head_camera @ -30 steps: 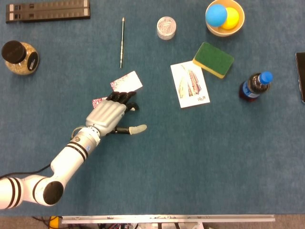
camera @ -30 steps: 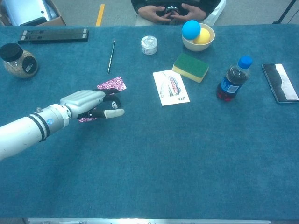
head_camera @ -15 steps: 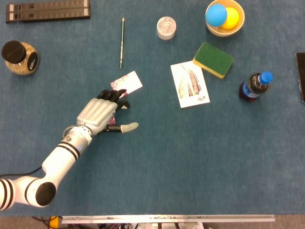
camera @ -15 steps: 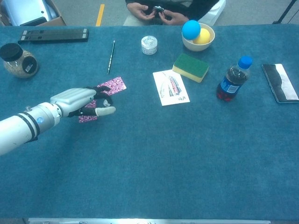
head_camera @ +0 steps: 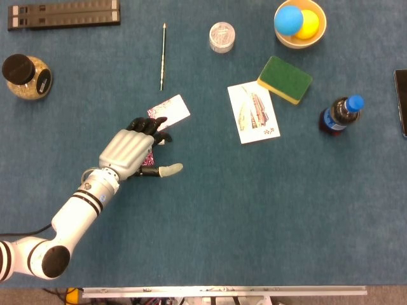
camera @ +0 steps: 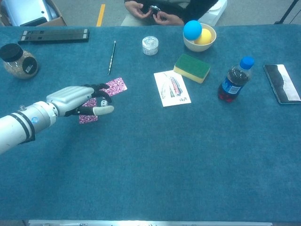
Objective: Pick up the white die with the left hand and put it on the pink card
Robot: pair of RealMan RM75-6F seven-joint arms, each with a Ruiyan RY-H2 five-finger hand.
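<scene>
My left hand [head_camera: 130, 150] hovers low over the table at centre left, also seen in the chest view as the left hand [camera: 77, 99]. Its dark fingers curl around a small white die [camera: 102, 101], which is mostly hidden; the pale thumb sticks out to the right. One pink patterned card [head_camera: 172, 108] lies just beyond the fingertips. A second pink card [camera: 87, 118] lies under the hand, with only its edge showing. My right hand is not in either view.
Nearby are a thin pen [head_camera: 163, 56], a picture card [head_camera: 253, 113], a green sponge [head_camera: 284, 79], a small clear jar [head_camera: 221, 37], a bowl of balls [head_camera: 299, 23] and a cola bottle [head_camera: 339, 115]. A grain jar [head_camera: 25, 77] and a black bar [head_camera: 63, 14] sit far left.
My left hand has moved left, still curled on the die, from beside the far pink card to over the nearer one.
</scene>
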